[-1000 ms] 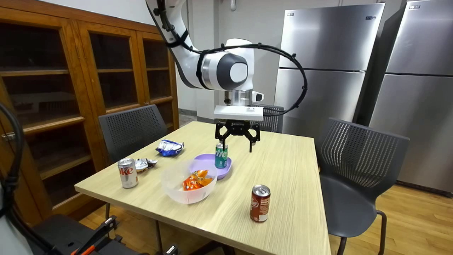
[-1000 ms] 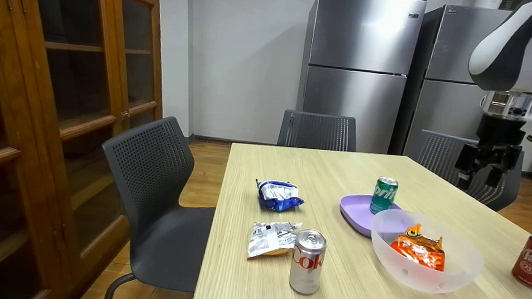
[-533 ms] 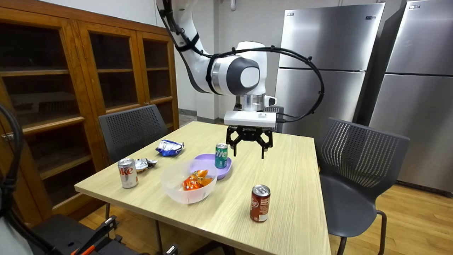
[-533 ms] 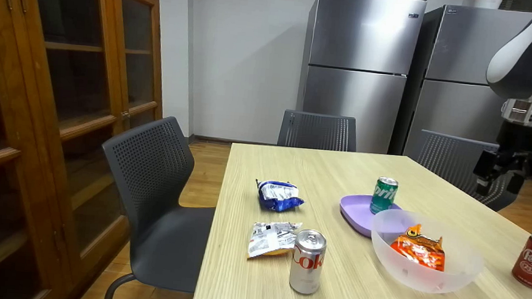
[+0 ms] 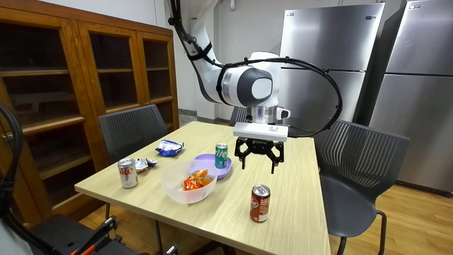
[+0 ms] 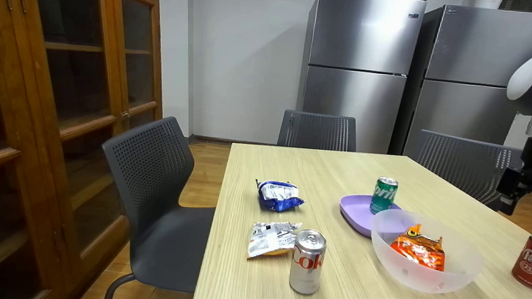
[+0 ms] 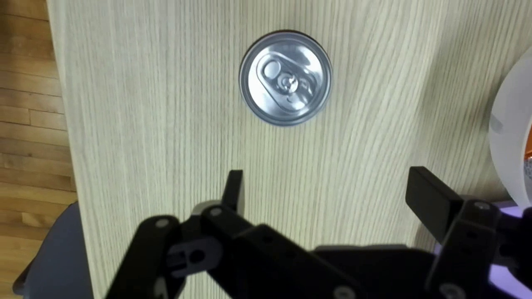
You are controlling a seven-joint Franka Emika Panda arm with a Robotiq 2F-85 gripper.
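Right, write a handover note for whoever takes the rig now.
Gripper: open, holding nothing, above the table, not touching the Dr Pepper can.
Things: Dr Pepper can upright on the table; Sprite can upright on the purple plate; orange bag in the frosted bowl; silver Coke can, silver bag and blue bag on the table.
Done: gripper open near the Dr Pepper can.
Left: gripping that can, it seems, since it looks nearest.

The Dr Pepper can (image 5: 260,204) is dark red, the jaws black.
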